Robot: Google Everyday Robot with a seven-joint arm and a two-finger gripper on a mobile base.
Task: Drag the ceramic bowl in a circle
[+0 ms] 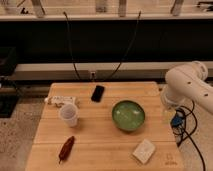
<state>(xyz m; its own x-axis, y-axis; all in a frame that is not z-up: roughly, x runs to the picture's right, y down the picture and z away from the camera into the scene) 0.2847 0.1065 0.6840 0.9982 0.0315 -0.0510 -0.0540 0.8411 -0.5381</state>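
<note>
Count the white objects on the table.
3: cup left of the bowl, packet at far left, pad at lower right. None seems hidden. Hand hangs off the right edge.

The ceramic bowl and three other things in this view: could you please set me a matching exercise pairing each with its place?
Things:
1. ceramic bowl
2. black phone
3. white cup
4. gripper

Places:
A. far side of the table, near the middle
B. left part of the table
C. beside the table's right edge, at the end of the arm
D. right of the table's centre

Pairs: 1-D, 2-A, 3-B, 4-C
</note>
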